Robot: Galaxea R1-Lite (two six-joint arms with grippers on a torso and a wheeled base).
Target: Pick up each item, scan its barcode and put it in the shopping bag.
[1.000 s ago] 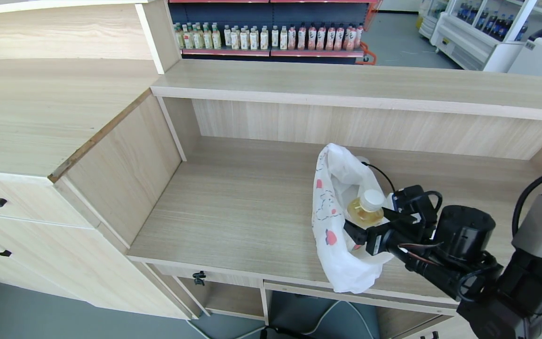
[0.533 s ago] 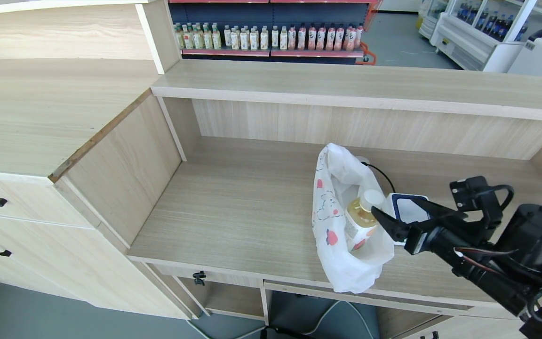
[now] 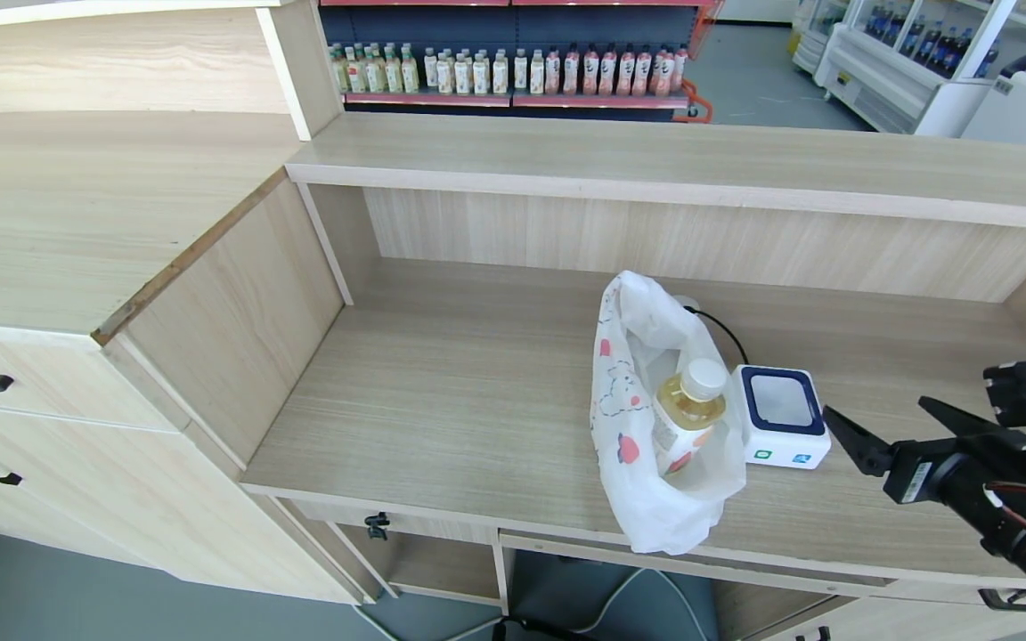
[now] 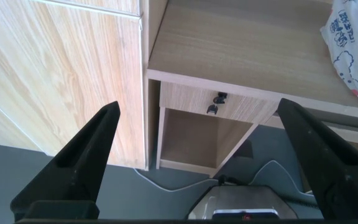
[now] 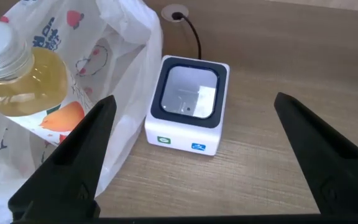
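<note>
Your right pincer [image 3: 873,406] hangs spread wide and empty over the bench [image 3: 477,401], tips pointing at the scanner [image 3: 780,414] just ahead of it. Past the scanner, farther out from the tips, sits the shopping bag [image 3: 624,427], just beside the scanner's far side. The bottle [image 3: 689,405] is down inside it, cap up and a little tilted. So that drop looks done, I'd say.

To finish it cleanly, draw back along the line the fingers point. Keep them spread, and don't sweep sideways. The bag's loose rim is the nearest thing to snag, and a tug there could tip the bottle over. Mind the scanner's cable [image 3: 722,328] too, running off beyond it.

Your left pincer [image 4: 199,104] is spread as well, holding nothing. It sits up and well back from the bench's front edge, with a corner of the bag off past one finger. Find your next item before you reach.
</note>
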